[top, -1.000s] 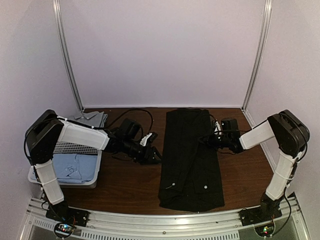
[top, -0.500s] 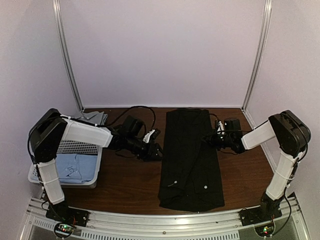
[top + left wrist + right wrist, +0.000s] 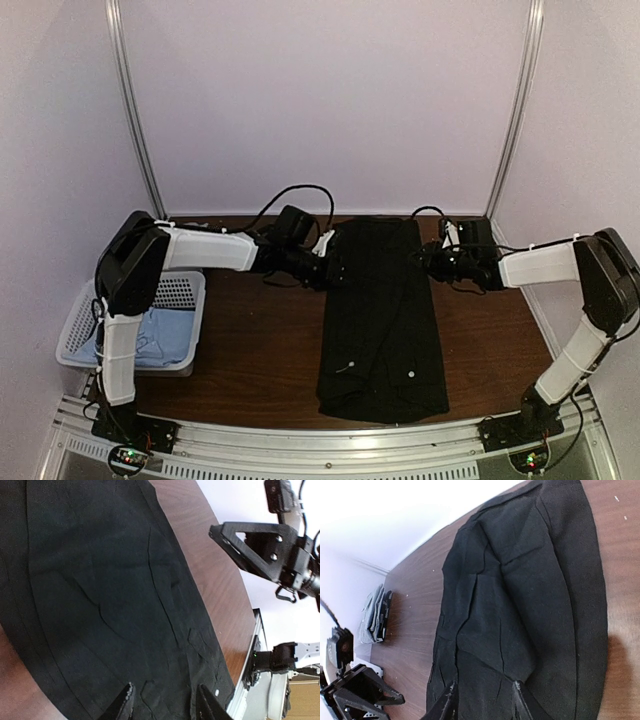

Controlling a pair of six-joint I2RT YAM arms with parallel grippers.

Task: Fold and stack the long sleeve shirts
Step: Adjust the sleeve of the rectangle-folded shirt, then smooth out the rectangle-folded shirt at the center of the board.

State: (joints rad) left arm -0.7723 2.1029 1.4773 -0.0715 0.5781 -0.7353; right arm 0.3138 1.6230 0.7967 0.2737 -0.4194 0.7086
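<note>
The black long sleeve shirt lies flat as a long narrow strip running from the back of the table to its front edge, with a tiny white mark near the front. My left gripper hovers open at the shirt's far left edge, black cloth beneath its fingertips. My right gripper is open at the far right edge, over the wrinkled cloth. A light blue shirt lies in the basket. A greyish folded shirt rests at the back left.
The white lattice basket stands at the near left on the brown table. Metal posts and pale walls close in the back and sides. An aluminium rail runs along the front edge. Cables loop behind both wrists.
Both arms have reached further back, from the shirt's middle to its far end. The right gripper's jaws have come apart. The shirt lies as before.
</note>
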